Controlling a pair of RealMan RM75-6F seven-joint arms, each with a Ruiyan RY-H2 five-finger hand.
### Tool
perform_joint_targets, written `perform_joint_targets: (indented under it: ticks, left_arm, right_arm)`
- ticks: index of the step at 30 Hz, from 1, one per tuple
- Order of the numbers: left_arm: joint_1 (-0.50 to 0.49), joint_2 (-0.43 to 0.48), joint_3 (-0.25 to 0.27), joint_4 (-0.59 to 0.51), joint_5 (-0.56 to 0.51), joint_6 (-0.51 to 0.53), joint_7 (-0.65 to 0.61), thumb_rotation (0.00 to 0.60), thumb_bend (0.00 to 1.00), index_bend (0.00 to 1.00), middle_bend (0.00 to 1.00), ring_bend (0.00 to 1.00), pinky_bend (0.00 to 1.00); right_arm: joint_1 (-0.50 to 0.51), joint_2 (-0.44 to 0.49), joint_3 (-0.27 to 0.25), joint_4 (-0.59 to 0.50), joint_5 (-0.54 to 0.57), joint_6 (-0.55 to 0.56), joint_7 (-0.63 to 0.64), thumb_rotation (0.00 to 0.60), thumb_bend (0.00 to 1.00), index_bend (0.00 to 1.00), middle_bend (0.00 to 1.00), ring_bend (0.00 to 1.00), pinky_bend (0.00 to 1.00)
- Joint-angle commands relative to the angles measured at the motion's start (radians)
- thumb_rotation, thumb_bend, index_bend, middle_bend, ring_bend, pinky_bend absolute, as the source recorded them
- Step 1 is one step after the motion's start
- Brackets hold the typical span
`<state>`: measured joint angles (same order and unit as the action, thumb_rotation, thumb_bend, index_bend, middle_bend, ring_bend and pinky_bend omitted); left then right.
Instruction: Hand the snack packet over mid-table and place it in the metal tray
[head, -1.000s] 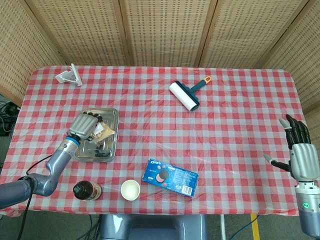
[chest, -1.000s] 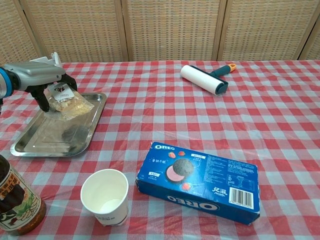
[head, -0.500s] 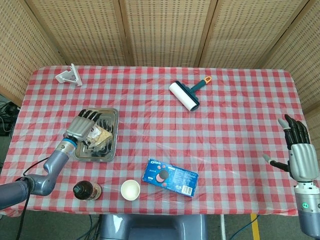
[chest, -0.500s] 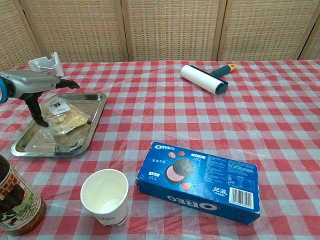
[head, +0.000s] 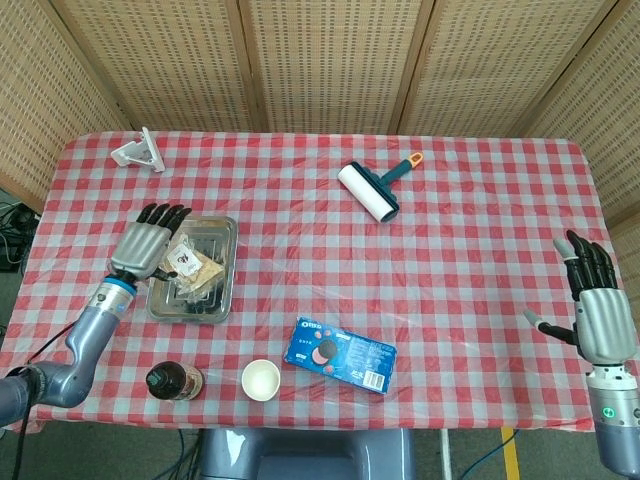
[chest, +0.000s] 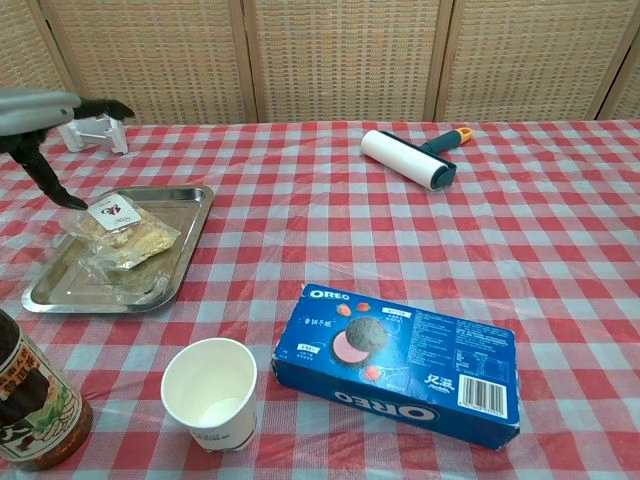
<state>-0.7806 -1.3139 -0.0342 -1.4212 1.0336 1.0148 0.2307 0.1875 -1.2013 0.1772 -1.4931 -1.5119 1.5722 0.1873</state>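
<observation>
- My left hand (head: 148, 243) has let go of the snack packet (head: 194, 262) and pulled back toward the left edge of the table; a second ago it was over the metal tray (head: 222, 290) with its fingers around the packet.
- That hand now has its fingers spread and holds nothing. In the chest view it sits above the tray's far left corner, clear of the packet (chest: 122, 232).
- The packet lies inside the tray, toward the far end, tilted a little with one corner near the left rim. Nothing touches it.
- My right hand (head: 594, 310) waits at the right edge of the table, fingers spread and empty, much as it was a second ago.
- I judge the placing done: the packet is resting in the tray on its own, so what remains is only to bring the left arm fully away.
- The Oreo box (head: 340, 354), paper cup (head: 261, 379), bottle (head: 174, 381) and lint roller (head: 371, 190) have not moved.
</observation>
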Motion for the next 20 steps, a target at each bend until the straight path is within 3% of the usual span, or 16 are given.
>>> perform_joint_targets:
  ticks: [1,9,20]
  left_arm:
    - [0.098,0.065,0.006,-0.095,0.105,0.159,-0.013,0.600,0.05,0.00,0.00,0.00,0.00]
    - [0.268,0.066,0.059,-0.188,0.206,0.419,0.092,0.600,0.05,0.00,0.00,0.00,0.00]
    - [0.428,-0.003,0.126,-0.167,0.265,0.564,0.099,0.600,0.05,0.00,0.00,0.00,0.00]
  right_arm:
    - [0.000,-0.002,0.000,-0.003,0.000,-0.001,-0.012,0.600,0.08,0.01,0.00,0.00,0.00]
    - [0.006,-0.014,-0.003,-0.005,0.013,-0.023,-0.071,0.600,0.08,0.01,0.00,0.00,0.00]
    - [0.015,-0.020,-0.027,-0.028,0.010,-0.064,-0.151,0.600,0.08,0.01,0.00,0.00,0.00]
